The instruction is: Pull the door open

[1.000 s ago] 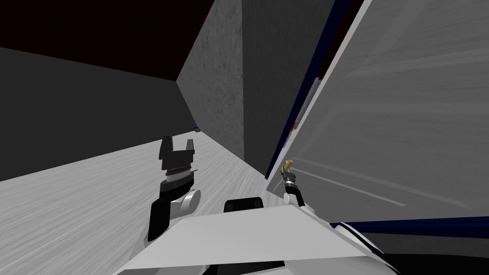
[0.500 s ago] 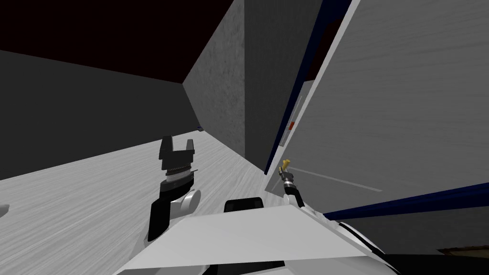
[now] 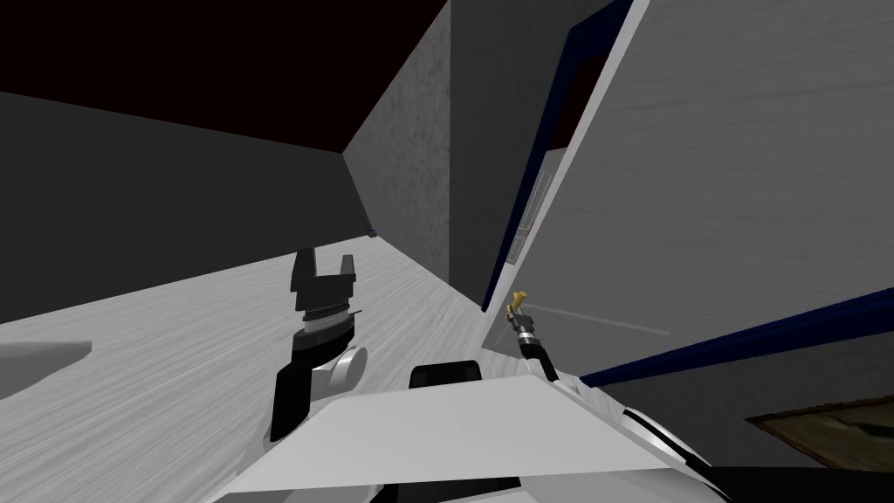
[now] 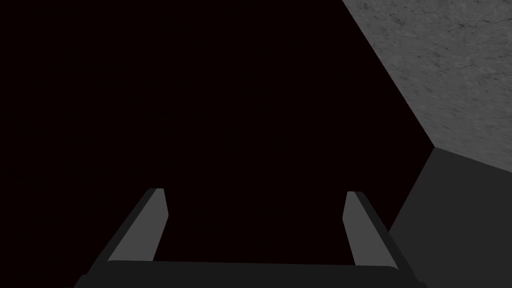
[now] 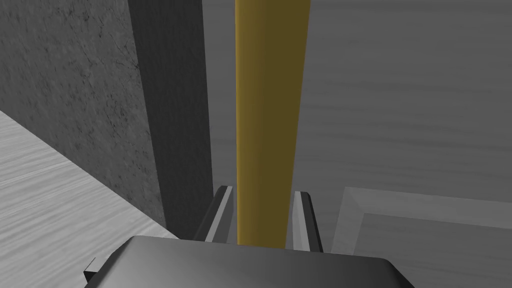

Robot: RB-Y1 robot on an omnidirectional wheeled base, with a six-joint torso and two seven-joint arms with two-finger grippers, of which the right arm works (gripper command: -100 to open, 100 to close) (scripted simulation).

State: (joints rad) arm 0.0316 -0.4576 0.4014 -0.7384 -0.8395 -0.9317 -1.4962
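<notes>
A large grey panelled door (image 3: 716, 192) with a dark blue edge stands ajar on my right in the head view. Its yellow lever handle (image 3: 517, 301) sits near the door's free edge. My right gripper (image 3: 520, 316) is shut on that handle. In the right wrist view the yellow handle (image 5: 267, 120) runs straight up between the two fingers (image 5: 223, 212), which press its sides, with the grey door (image 5: 400, 100) behind. My left gripper (image 3: 325, 266) is held up over the floor, left of the door, open with nothing between its fingers (image 4: 154, 222).
A rough grey wall (image 3: 410, 166) juts out beside the dark blue door frame (image 3: 532, 175). Pale wood-grain floor (image 3: 157, 349) spreads to the left, with a pale object (image 3: 35, 362) at its left edge. A framed picture (image 3: 829, 428) shows at the lower right.
The door has swung further open toward me, its lower blue edge rising in the picture. My right gripper stays on the handle. The framed picture and the pale object have come into view.
</notes>
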